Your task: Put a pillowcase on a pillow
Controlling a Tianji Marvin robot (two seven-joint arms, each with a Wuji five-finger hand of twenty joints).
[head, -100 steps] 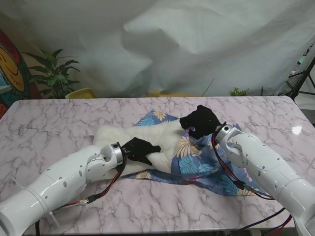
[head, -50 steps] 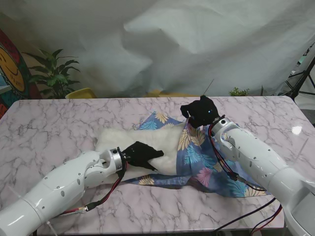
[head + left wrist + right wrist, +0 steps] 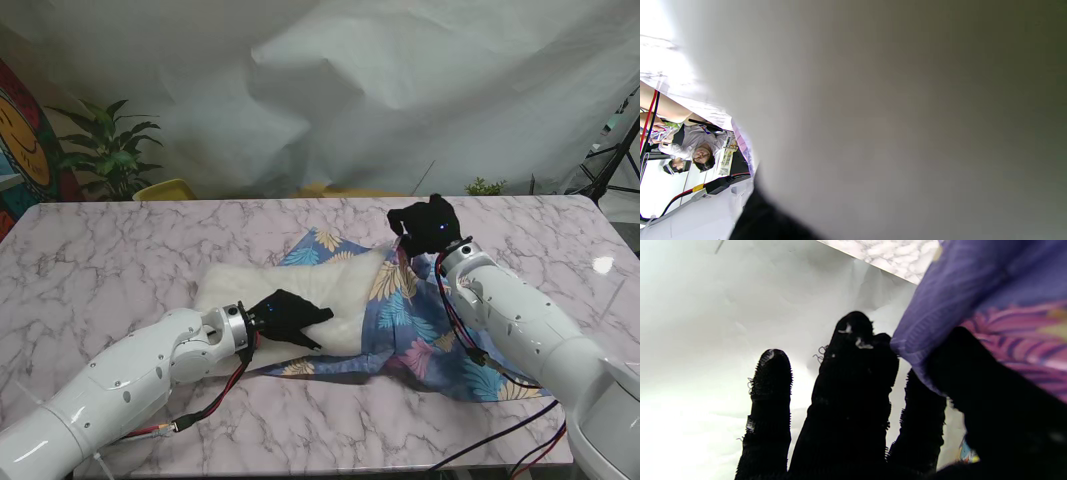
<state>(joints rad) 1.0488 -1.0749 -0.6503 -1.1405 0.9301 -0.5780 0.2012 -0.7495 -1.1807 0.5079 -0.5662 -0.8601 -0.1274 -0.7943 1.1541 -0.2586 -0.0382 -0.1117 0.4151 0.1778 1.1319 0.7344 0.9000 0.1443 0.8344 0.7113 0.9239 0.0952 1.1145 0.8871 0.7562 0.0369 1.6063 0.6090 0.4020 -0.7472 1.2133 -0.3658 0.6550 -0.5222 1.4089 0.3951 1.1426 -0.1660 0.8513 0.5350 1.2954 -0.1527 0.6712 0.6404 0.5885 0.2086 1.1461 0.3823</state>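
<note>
A white pillow (image 3: 290,285) lies across the middle of the marble table, its right end inside a blue floral pillowcase (image 3: 420,330). My left hand (image 3: 288,316), in a black glove, rests on the pillow's near edge with fingers closed on it; its wrist view is almost filled by blurred white pillow (image 3: 893,113). My right hand (image 3: 428,226) is raised beyond the pillow's far right end, shut on the pillowcase's edge. In the right wrist view the thumb pinches purple-blue cloth (image 3: 940,306) against the fingers (image 3: 846,373).
The marble table (image 3: 100,270) spreads to both sides. A white backdrop sheet (image 3: 400,90) hangs behind it. A potted plant (image 3: 110,150) and a yellow object (image 3: 165,190) stand past the far left edge. A tripod (image 3: 615,160) stands at far right.
My right hand has lifted the pillowcase's edge and carried it rightward and farther from me. The case now stands higher over the pillow's right end. My left hand has shifted slightly nearer on the pillow.
</note>
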